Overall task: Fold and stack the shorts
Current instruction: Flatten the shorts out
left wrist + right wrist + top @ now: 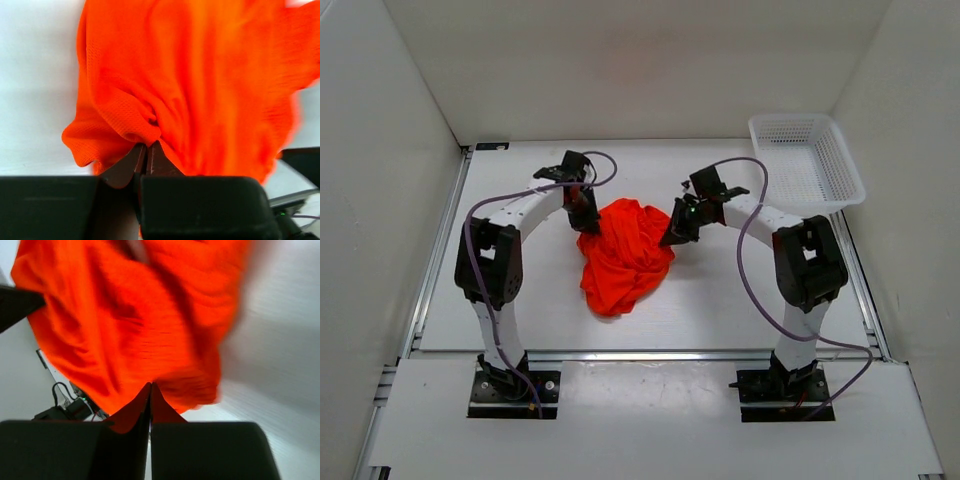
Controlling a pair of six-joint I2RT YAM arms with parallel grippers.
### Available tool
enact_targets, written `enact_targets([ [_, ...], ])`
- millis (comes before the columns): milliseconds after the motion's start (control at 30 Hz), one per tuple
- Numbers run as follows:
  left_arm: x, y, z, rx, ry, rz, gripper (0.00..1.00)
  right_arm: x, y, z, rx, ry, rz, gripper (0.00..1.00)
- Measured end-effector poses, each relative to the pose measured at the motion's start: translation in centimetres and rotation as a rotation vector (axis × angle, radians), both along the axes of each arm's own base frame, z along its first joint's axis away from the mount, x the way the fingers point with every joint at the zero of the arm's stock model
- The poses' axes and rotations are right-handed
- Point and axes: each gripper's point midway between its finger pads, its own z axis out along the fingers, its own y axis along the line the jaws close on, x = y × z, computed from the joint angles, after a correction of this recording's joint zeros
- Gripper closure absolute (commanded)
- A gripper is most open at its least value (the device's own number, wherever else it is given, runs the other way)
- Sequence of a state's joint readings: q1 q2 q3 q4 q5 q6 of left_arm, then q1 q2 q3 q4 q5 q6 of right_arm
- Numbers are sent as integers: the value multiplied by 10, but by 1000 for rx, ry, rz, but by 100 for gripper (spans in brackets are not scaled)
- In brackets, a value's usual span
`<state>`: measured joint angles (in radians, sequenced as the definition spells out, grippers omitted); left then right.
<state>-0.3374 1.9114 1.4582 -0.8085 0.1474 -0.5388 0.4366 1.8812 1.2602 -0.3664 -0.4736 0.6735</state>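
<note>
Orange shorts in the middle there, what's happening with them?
Both arms hold the shorts: the left gripper is shut on one edge, the right gripper on the opposite side. The fabric is crumpled between them, not yet folded. The white basket sits at the far right.

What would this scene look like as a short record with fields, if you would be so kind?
shorts: orange-red, bunched, unfolded, in the middle of the table
left gripper: shut on the shorts' far-left edge
right gripper: shut on the shorts' far-right edge
basket: white mesh, far right corner, apart from the shorts
task state: no fold made yet
</note>
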Motion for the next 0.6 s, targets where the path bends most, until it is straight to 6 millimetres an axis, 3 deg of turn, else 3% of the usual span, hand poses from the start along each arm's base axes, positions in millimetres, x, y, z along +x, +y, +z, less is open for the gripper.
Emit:
enact_targets([
  [100,23,1,31,-33,-66,10,89,15,13,30,16,-63,24,100],
  [200,54,6,84,-69,-175,27,89,53,16,85,44,-204,8,100],
  [300,81,15,156,-105,-328,45,89,96,7,167,86,-401,-38,100],
  [367,88,21,205,-127,-437,53,89,110,-7,224,109,-539,-70,100],
  [433,78,32,247,-139,-531,64,89,108,-25,273,117,-660,-102,100],
  [500,50,41,287,-152,-613,68,89,86,-39,313,122,-748,-114,99],
  [533,38,43,300,-162,-658,64,89,74,-40,323,131,-784,-106,83],
  [600,7,44,302,-173,-673,56,89,49,-39,316,128,-788,-80,72],
])
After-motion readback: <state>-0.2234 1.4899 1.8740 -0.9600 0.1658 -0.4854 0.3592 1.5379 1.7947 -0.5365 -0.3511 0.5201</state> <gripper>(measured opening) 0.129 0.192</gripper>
